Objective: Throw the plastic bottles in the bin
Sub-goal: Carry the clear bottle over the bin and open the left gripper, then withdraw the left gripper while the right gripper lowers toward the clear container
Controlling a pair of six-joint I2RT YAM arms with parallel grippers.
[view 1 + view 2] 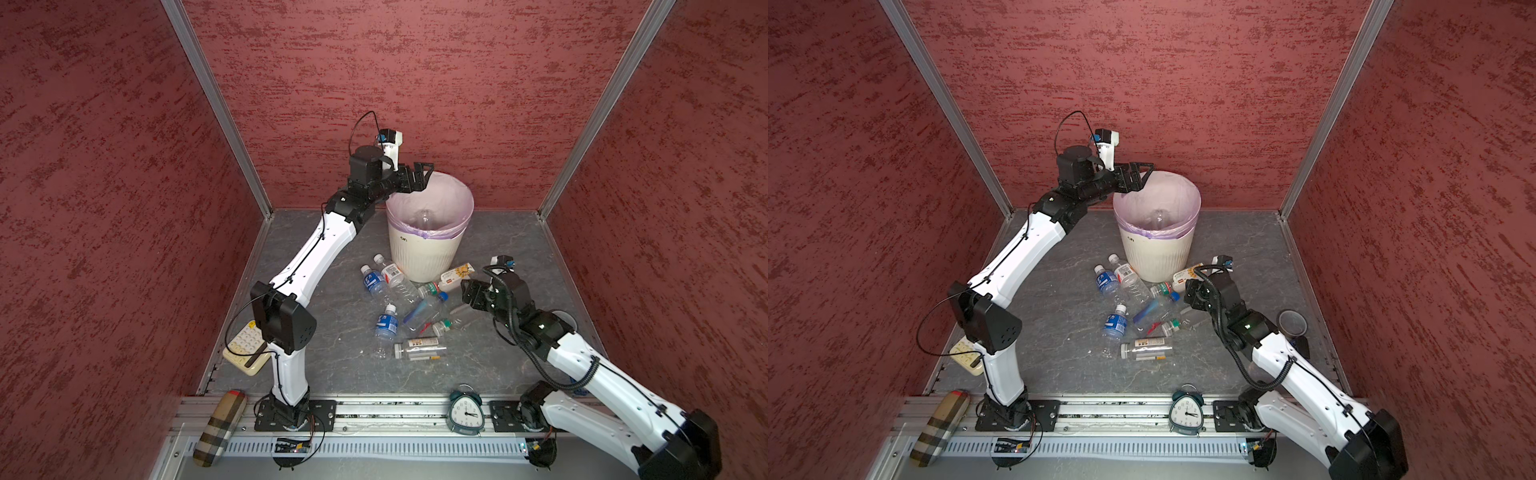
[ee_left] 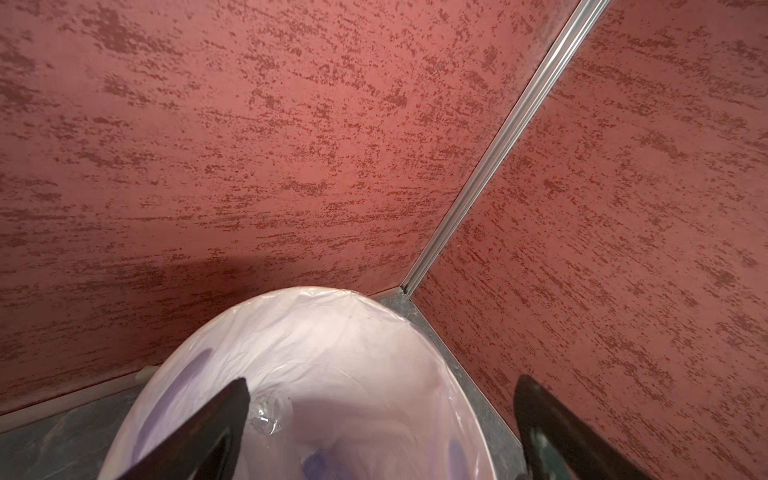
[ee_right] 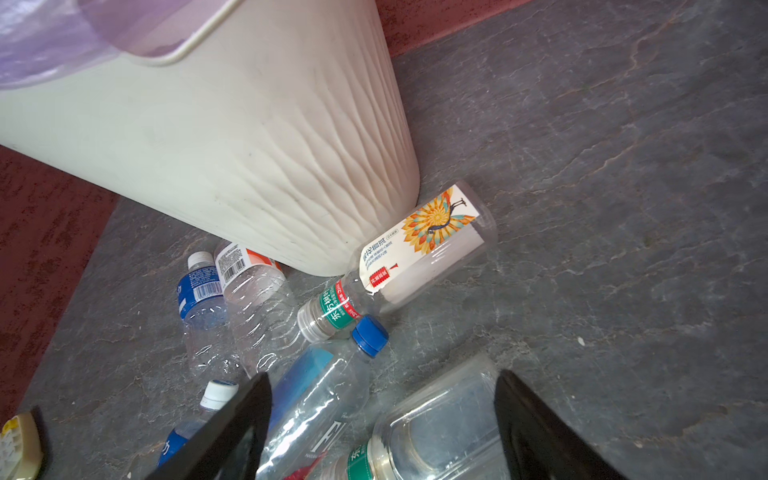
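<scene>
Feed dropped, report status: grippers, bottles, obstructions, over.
Left gripper open, empty, over bin rim. Right gripper open, low over floor bottles. One bottle in bin. Only left gripper crowds its mouth.

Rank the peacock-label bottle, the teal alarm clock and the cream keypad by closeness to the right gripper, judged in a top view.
1. Peacock-label bottle, just beyond the right gripper, beside the bin.
2. Teal alarm clock, on the front rail.
3. Cream keypad, far across on the left side.
</scene>
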